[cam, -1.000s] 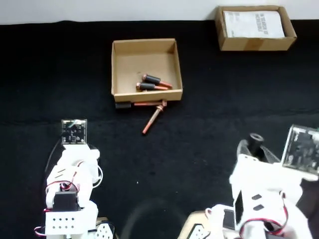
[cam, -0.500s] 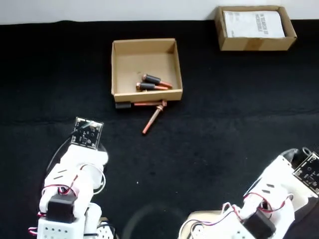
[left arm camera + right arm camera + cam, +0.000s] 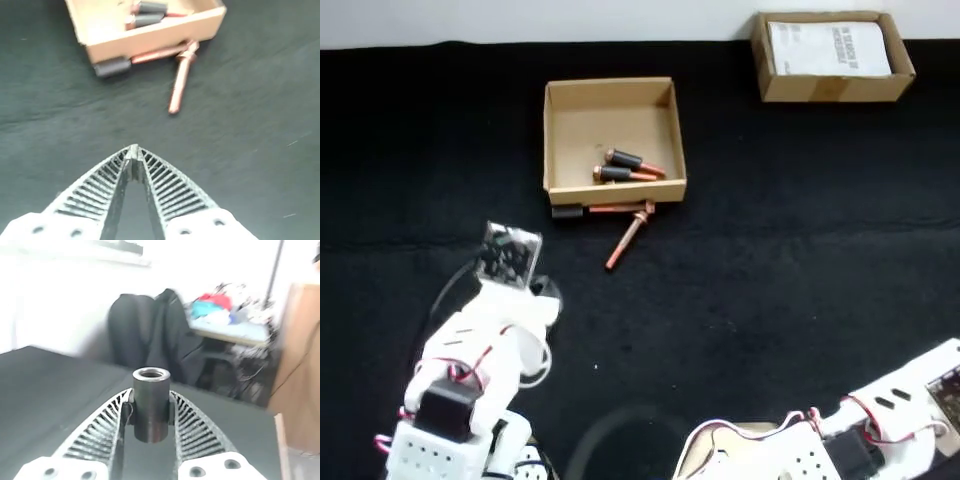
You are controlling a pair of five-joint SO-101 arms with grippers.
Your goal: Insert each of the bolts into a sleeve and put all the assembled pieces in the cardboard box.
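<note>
The open cardboard box (image 3: pixel 558 133) holds two bolts in black sleeves (image 3: pixel 628 166). A third sleeved bolt (image 3: pixel 588 210) lies outside against the box's front wall, next to a loose copper bolt (image 3: pixel 626 238) on the black table. My left arm (image 3: pixel 480 350) stands at the lower left. Its gripper (image 3: pixel 133 151) is shut and empty, a short way in front of the loose bolt (image 3: pixel 180 83) and the sleeved bolt (image 3: pixel 113 67). My right gripper (image 3: pixel 151 396) is shut on a black sleeve (image 3: pixel 150 410), held upright, and faces the room. The right arm (image 3: pixel 910 405) sits at the table's lower right corner.
A second cardboard box (image 3: pixel 825 88) with a printed sheet inside stands at the back right. The black table stretches bare between the two arms and to the right of the loose bolt.
My left arm has moved forward and to the right, toward the loose bolt. My right arm has swung back and down to the lower right corner, carrying the sleeve away from the table.
</note>
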